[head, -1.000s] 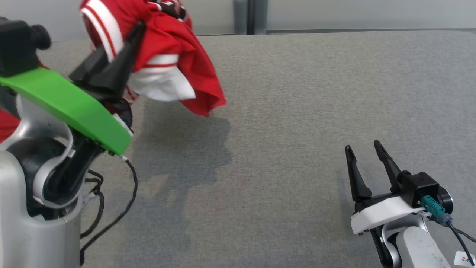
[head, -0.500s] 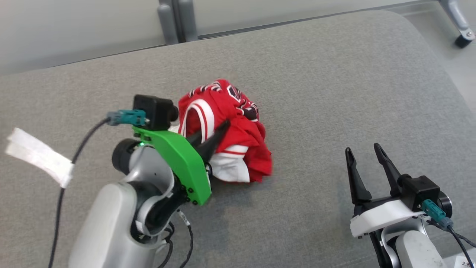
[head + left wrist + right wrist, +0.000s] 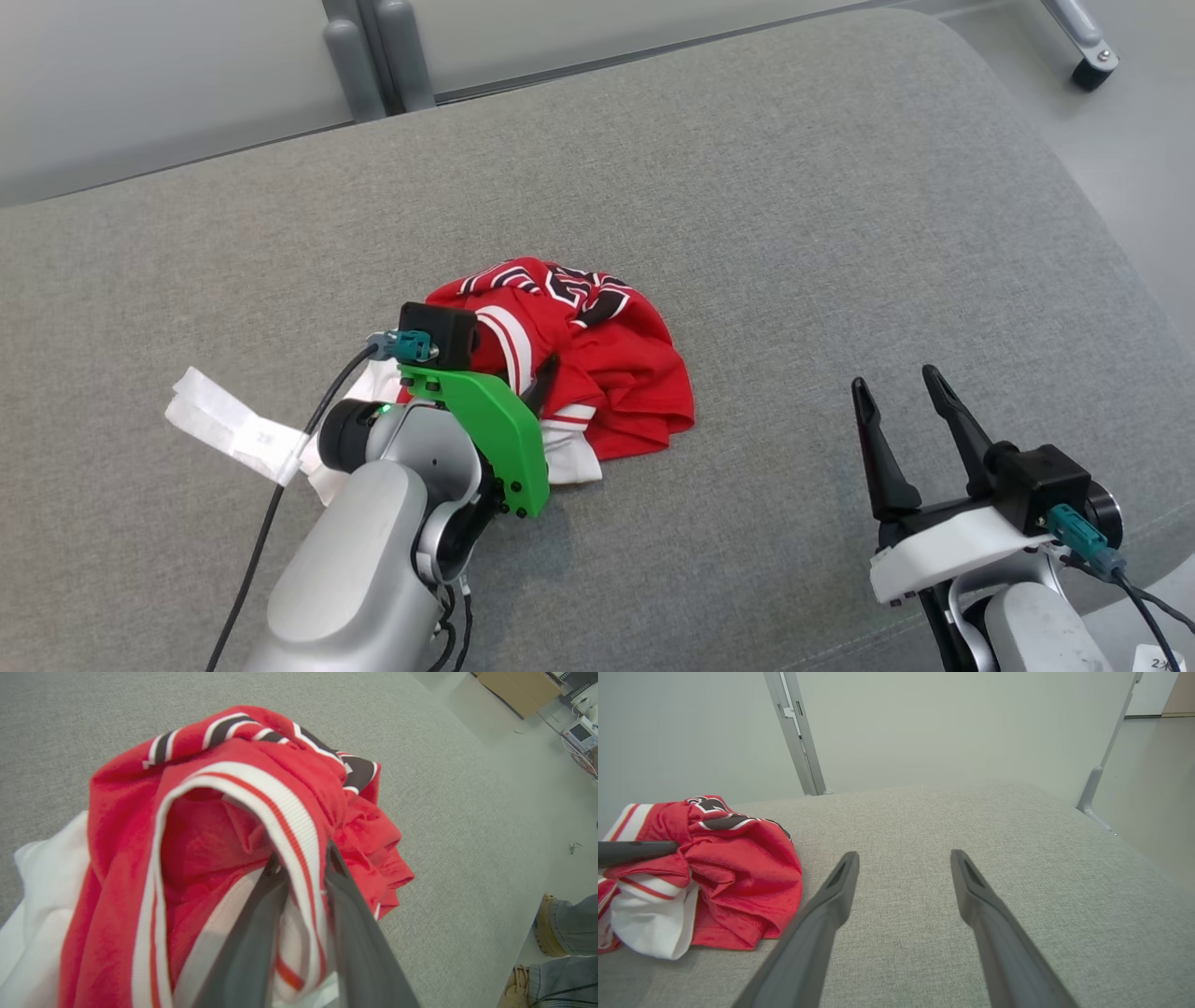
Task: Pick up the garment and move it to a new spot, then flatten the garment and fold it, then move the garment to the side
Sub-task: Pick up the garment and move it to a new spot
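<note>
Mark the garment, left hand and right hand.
garment [image 3: 625, 373], head view, red fabric at its middle.
left hand [image 3: 302, 856], left wrist view, between fingertips gripping the garment.
right hand [image 3: 893, 377], head view, between its open fingertips.

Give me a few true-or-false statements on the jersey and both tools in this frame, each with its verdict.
1. The left tool is shut on the jersey's striped band. True.
2. The right tool holds a corner of the jersey. False: it is open, holds nothing and stands apart from the jersey.
3. The jersey lies spread flat. False: it sits crumpled in a heap on the grey surface.
4. The jersey is red with white and black trim. True.
5. In the left wrist view, a person's foot shows past the surface's edge. True.
</note>
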Available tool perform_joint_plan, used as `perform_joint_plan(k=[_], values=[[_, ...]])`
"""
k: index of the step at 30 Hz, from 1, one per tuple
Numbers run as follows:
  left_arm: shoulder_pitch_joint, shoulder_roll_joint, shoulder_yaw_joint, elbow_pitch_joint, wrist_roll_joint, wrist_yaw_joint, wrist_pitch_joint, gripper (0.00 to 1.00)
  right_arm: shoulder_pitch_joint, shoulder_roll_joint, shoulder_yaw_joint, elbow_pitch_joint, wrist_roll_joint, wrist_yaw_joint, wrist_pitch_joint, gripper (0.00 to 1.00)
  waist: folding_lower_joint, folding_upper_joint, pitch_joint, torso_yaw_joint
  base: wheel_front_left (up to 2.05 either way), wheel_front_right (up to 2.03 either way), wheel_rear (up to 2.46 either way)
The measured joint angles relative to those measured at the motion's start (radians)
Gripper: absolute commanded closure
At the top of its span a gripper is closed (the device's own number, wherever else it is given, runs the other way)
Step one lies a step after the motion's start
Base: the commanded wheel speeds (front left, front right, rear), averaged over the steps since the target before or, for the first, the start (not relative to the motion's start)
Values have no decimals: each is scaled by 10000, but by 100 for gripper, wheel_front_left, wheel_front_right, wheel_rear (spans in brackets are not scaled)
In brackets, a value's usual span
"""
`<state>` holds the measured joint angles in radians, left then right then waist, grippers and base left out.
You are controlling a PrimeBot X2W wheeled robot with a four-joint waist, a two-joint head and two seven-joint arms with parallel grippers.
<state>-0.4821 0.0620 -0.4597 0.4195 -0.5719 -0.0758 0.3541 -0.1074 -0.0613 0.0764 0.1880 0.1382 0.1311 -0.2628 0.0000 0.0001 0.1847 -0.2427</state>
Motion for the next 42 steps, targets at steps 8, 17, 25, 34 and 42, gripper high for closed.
perform_joint_plan(k=[8,17,25,34,42], values=[[279,-40,-322,-428,244,71,-940,0,212,-50,-125,-59,-52,0,0,0,0,0,-257,262,0,0,0],[1936,861,31,-3093,826,991,-1937,0,331,-153,-324,-598,-228,0,0,0,0,0,-537,811,0,0,0],[3430,1453,1003,-3624,759,1476,-3436,0,679,-430,-516,-1083,-669,0,0,0,0,0,-919,1407,0,0,0],[4650,1900,1563,-2688,1018,1471,-5622,0,1065,-719,-704,-1208,-895,0,0,0,0,0,-1420,2030,0,0,0],[5046,1935,2378,-1801,1281,1400,-6132,0,1258,-765,-851,-940,-1047,0,0,0,0,0,-1600,2407,0,0,0]])
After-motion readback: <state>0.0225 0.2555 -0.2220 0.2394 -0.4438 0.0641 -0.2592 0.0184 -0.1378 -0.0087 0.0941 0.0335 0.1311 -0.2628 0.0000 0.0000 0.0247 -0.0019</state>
